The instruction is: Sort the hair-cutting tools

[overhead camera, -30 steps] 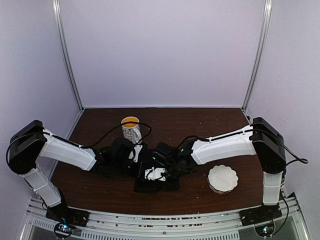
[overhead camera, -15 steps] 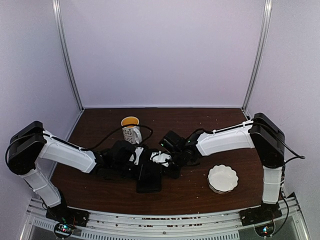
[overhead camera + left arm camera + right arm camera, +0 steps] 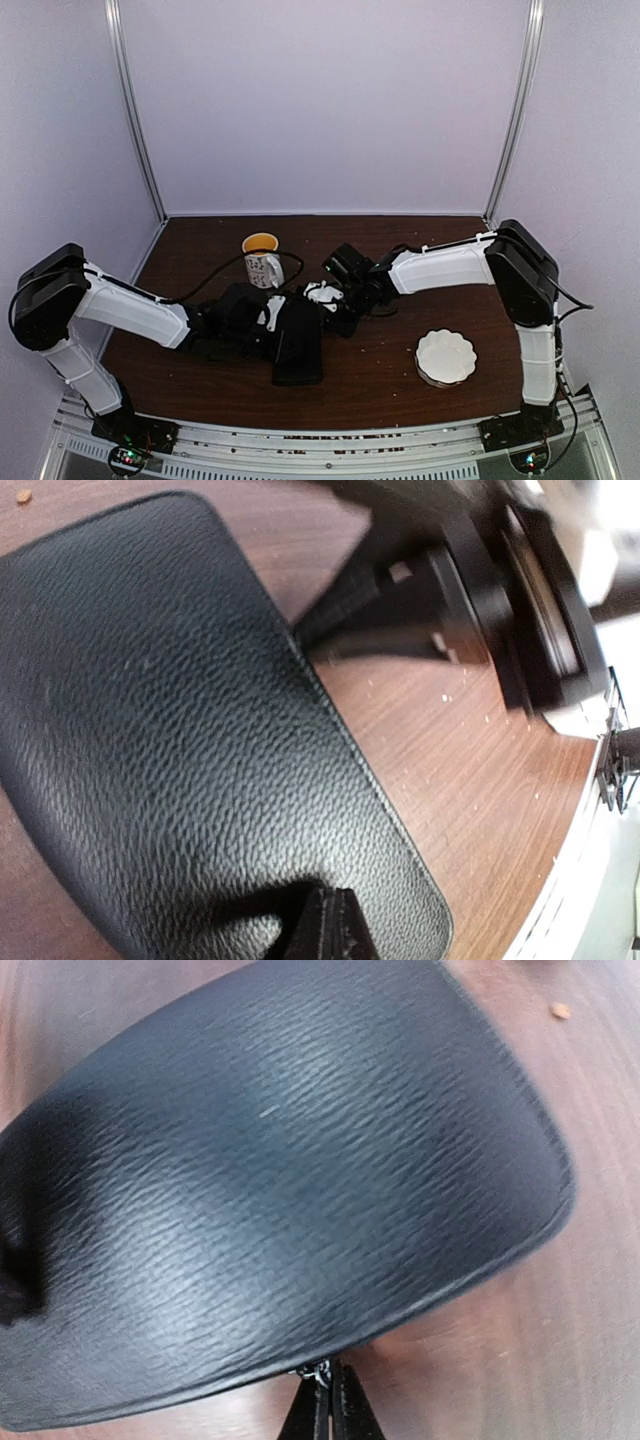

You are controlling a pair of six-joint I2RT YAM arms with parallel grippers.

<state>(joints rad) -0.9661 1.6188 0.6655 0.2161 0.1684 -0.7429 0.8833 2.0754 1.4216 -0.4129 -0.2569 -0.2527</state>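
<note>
The black zip case (image 3: 298, 348) lies at the table's middle, lid closed. My left gripper (image 3: 283, 326) is shut, its tips (image 3: 335, 920) on or just above the case's leather top (image 3: 180, 740). My right gripper (image 3: 320, 306) is at the case's far end. In the right wrist view it (image 3: 330, 1405) is shut on the small metal zipper pull (image 3: 318, 1371) at the case's edge (image 3: 280, 1190). The scissors and the black clip pieces are hidden or out of view.
A white patterned mug (image 3: 262, 258) with a yellow inside stands behind the left arm. A white scalloped dish (image 3: 446, 357) sits at the near right. A black cable loops by the mug. Crumbs dot the brown table (image 3: 400, 385).
My right gripper has moved from the case's near end along its side to the far end, holding the zipper pull. The left gripper has stayed on the case.
</note>
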